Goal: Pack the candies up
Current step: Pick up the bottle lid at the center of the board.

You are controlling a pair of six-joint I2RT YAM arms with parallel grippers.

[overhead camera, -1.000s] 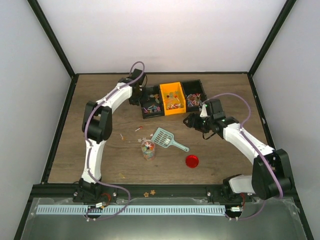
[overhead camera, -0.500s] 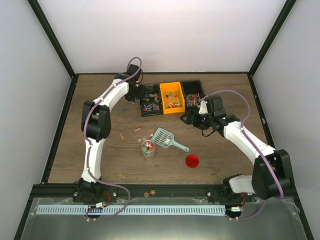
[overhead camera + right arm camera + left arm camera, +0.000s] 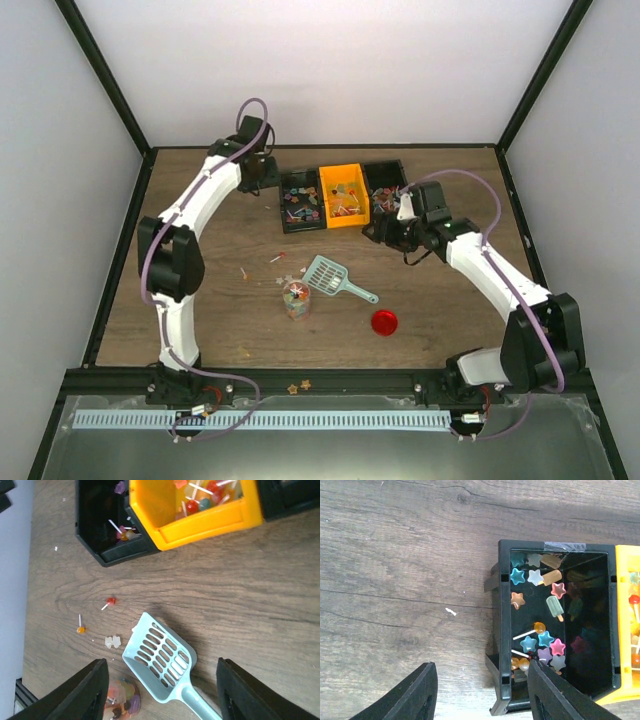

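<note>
Candies (image 3: 540, 641) shaped as stars, ice pops and lollipops lie in the left black bin (image 3: 300, 203), and more fill the orange bin (image 3: 343, 197) and the right black bin (image 3: 388, 190). A small clear jar (image 3: 295, 298) holds several candies. My left gripper (image 3: 482, 695) is open, its fingers high above the table to the left of the left black bin, holding nothing. My right gripper (image 3: 167, 692) is open above the teal scoop (image 3: 160, 660), which lies flat on the table with nothing in it. Loose candies (image 3: 110, 601) lie to the left of the scoop.
A red round lid (image 3: 384, 322) lies on the table, right of the scoop's handle. Two small stars (image 3: 298, 385) rest on the front rail. In the right wrist view the orange bin (image 3: 200, 510) and black bin (image 3: 107, 530) stand beyond the scoop.
My left gripper has opened and drawn back to the left off the black bin. My right gripper has shifted a little toward the bins.
</note>
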